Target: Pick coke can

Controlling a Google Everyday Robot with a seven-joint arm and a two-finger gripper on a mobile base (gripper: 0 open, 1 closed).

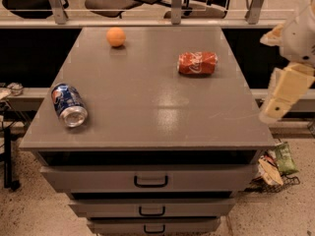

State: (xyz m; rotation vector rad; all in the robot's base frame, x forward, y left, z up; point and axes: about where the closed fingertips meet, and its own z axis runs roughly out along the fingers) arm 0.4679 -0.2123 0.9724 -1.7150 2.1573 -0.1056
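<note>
Dented red metal coke can (197, 63) lies crosswise on the grey counter (147, 112), left of and beyond the cream pincer (284, 93); its state I cannot tell.

Worktop (147, 127): coke can (197, 63) lying far right; blue can (69, 104) front-left edge; ball (116, 37) far-left corner. Gripper (274, 107) beyond right edge.

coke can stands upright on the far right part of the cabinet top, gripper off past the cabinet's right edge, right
Not upright: the camera view shows the coke can lying on its side. Rest holds: far right part of the cabinet top, gripper past its right edge.
</note>
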